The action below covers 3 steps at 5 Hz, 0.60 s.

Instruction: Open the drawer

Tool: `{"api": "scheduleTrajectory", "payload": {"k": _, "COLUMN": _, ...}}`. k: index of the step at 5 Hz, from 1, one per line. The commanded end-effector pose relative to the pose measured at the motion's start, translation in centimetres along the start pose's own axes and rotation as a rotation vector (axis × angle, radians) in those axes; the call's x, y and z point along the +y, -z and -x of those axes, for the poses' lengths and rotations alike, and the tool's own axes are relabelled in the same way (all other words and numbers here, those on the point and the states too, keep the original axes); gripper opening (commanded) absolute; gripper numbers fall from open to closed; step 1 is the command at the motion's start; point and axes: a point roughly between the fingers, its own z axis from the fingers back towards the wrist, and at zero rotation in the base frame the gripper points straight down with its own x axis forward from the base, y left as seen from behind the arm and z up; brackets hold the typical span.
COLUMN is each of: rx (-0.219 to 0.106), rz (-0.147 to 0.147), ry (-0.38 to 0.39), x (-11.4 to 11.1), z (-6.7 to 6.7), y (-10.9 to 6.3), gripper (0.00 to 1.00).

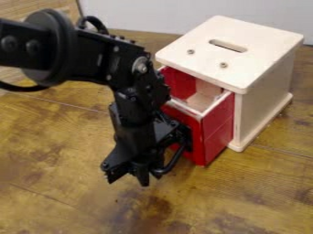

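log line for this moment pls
drawer: pulled partly out of cube | hand: shut, pointing down, at black handle | table

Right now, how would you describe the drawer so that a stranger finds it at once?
Find the cream wooden cube with a slotted top on the wooden table. From its front a glossy red drawer sticks out partway toward the black arm. Only it is red and carries a black loop handle.

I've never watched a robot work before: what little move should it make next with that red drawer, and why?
Probably keep pulling away from the cream cube. The gripper points down, shut beside the black handle, and the red drawer sticks out only partway.
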Motion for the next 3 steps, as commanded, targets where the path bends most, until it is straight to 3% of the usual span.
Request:
{"api": "scheduleTrajectory", "payload": {"k": 1, "rx": -0.011, "rz": 0.047, "ry": 0.069, "x": -0.48, "z": 0.43, "y": -1.74, "gripper": 0.00}}
{"api": "scheduleTrajectory", "payload": {"k": 3, "rx": -0.006, "rz": 0.049, "ry": 0.074, "x": -0.51, "z": 0.46, "y": -1.81, "gripper": 0.00}}
